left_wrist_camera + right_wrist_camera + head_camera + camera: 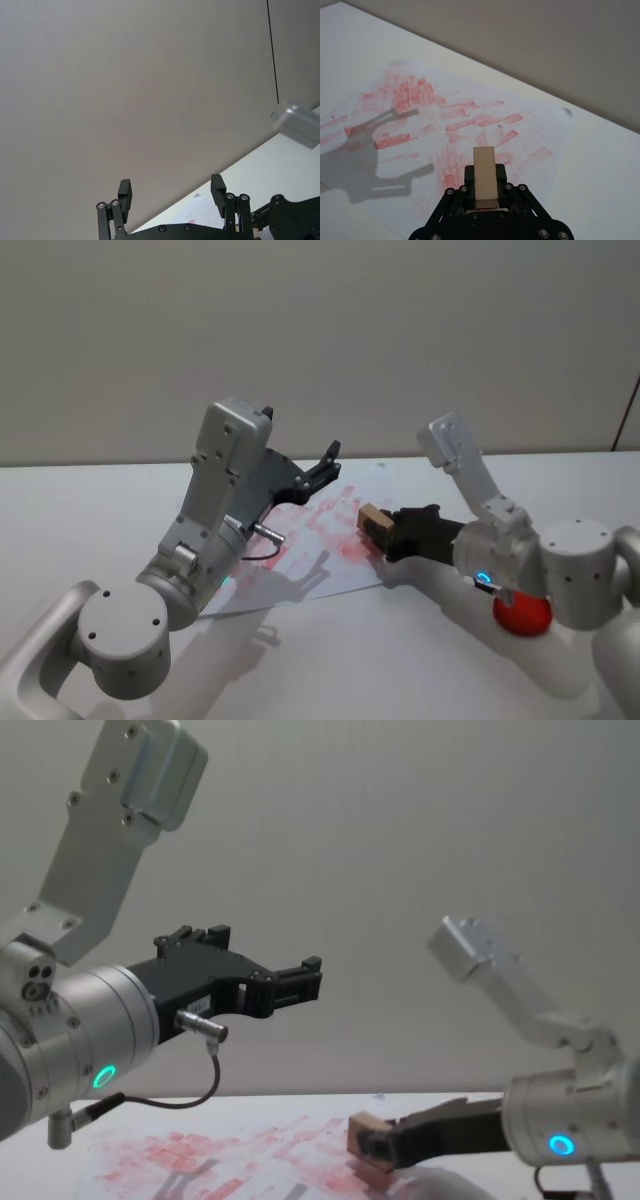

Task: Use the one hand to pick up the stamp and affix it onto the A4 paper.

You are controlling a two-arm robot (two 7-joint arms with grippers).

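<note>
Over A4 paper, right gripper clamped on stamp; left gripper raised, fingers apart.

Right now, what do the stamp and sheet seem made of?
The stamp looks like bare light wood: matte tan faces, clamped in the right gripper. The A4 paper looks like thin matte paper: white, smeared red-pink ink. The left gripper hangs open above it.

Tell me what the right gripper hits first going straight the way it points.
Probably the A4 paper: the right gripper, shut on the stamp, slants down over it, so the stamp's end would touch first; depth is unclear.
</note>
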